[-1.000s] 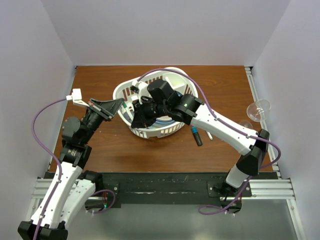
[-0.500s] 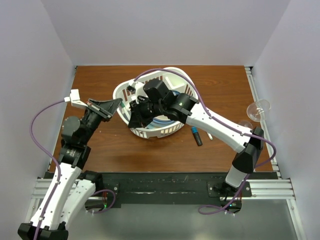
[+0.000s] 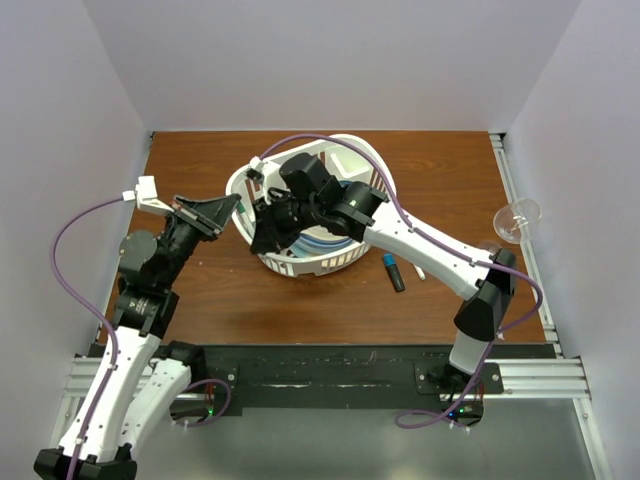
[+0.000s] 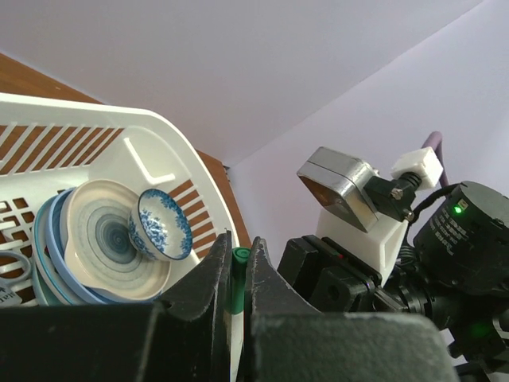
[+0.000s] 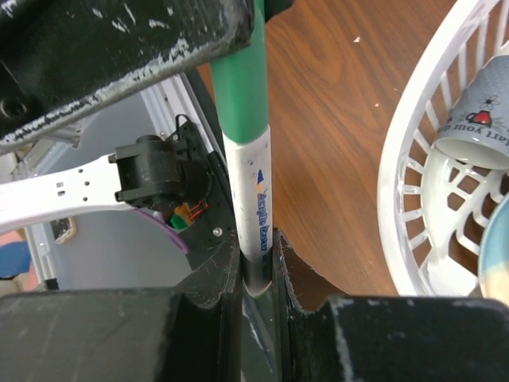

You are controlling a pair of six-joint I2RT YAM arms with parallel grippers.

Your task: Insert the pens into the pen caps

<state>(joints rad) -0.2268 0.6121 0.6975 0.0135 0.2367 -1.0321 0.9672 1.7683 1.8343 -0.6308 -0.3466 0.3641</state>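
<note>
At mid-frame, your right gripper (image 5: 256,269) clamps the white pen (image 5: 253,191). Your left gripper (image 4: 238,253) pinches the green cap (image 5: 242,79), steadying it for insertion.

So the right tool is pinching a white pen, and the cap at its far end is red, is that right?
Not quite: the cap is green, not red, as the right wrist view shows. The right tool is indeed pinching a white pen.

Left arm (image 3: 160,262), right arm (image 3: 425,243), jaws clamped.
</note>
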